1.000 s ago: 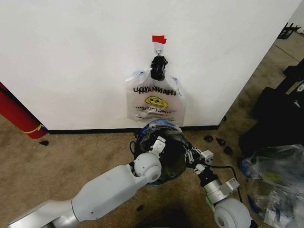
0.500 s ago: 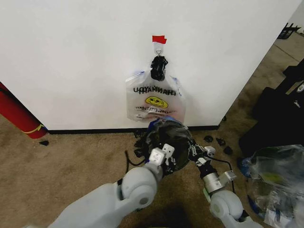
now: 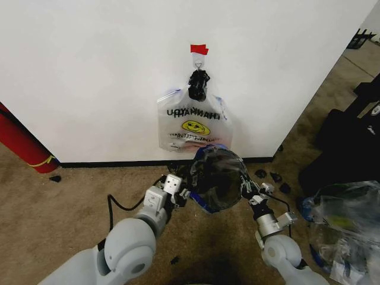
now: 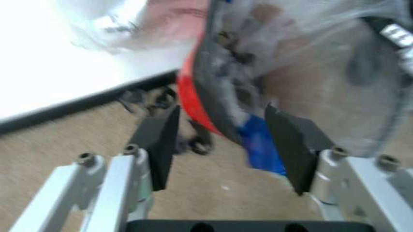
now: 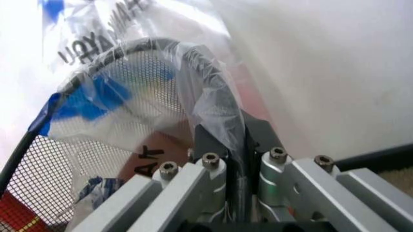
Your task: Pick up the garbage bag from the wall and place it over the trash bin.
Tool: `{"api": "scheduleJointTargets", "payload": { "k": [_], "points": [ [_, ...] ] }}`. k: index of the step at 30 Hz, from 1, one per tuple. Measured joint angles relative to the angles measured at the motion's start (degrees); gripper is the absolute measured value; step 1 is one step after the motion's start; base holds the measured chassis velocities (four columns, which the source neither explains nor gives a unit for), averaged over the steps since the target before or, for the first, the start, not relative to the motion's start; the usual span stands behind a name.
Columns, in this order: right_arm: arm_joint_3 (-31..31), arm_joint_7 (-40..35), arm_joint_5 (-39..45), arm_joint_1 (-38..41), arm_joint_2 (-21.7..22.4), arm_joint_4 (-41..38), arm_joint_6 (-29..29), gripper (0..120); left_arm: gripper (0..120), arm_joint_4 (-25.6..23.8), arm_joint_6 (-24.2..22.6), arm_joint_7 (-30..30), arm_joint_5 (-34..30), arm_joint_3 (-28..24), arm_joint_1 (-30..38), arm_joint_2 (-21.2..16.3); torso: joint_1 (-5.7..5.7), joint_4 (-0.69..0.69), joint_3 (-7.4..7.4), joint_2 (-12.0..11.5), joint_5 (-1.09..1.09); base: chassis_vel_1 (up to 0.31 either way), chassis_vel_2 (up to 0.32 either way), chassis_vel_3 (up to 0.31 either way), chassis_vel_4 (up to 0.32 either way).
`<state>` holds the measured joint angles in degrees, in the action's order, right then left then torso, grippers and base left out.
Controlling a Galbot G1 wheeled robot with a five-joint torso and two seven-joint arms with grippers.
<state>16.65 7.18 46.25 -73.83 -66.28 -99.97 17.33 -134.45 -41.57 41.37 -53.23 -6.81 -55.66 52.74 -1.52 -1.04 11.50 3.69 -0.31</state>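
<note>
Right tool (image 5: 235, 162) clamped tight on the rim of the trash bin (image 3: 218, 181), pinching the garbage bag (image 5: 129, 106) film draped over that rim. Left tool (image 4: 226, 145) half open, nothing held, fingers (image 4: 158, 140) either side of the bin's red base band, apart from it. Bin tilted above the carpet just ahead of both tools. Beyond it, flat bag bundle (image 3: 193, 124) hangs on the wall (image 3: 89, 71).

Black THANK YOU lettering, seen reversed, on the bundle of bags (image 3: 193, 126) hanging on the wall (image 3: 89, 71). Small lines under its yellow smiley too tiny to read
</note>
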Motion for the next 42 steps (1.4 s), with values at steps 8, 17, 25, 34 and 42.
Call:
{"api": "scheduleJointTargets", "payload": {
  "k": [8, 17, 25, 34, 42],
  "points": [
    [-0.02, -0.81, -4.23, -0.85, -0.3, -1.82, 1.24, 1, 88, -0.99, -0.51, 4.52, -9.03, 0.2, -0.52, 3.64, 0.0, 0.0, 0.0, 0.0, 0.01, 0.0, 0.0, 0.0, 0.0],
    [0.08, -0.92, -5.52, -1.82, -0.28, -3.49, 1.55, 1, 88, 0.84, -0.55, 4.75, -7.28, -0.55, -1.5, 3.42, 0.0, 0.0, 0.0, 0.0, 0.0, 0.0, 0.0, 0.0, 0.0],
    [0.19, -1.57, -6.7, -1.65, -0.17, -3.12, 1.55, 1, 65, 0.22, -0.6, 4.7, -6.95, -0.2, -2.64, 2.8, 0.0, 0.0, 0.0, 0.0, 0.0, 0.0, 0.0, 0.0, 0.0],
    [0.49, -2.32, -6.99, -1.44, 0.0, -3.43, 1.37, 1, 30, 0.01, -0.6, 4.37, -6.99, 0.04, -3.43, 2.39, 0.0, 0.0, 0.0, 0.0, 0.0, 0.0, 0.0, 0.0, 0.0],
    [0.79, -2.83, -6.71, -1.98, 0.01, -4.01, 1.18, 1, 1, 0.72, -0.6, 3.77, -5.84, 0.55, -4.41, 2.36, 0.0, 0.0, 0.0, 0.0, 0.01, 0.0, 0.0, 0.0, 0.0]
  ]
}}
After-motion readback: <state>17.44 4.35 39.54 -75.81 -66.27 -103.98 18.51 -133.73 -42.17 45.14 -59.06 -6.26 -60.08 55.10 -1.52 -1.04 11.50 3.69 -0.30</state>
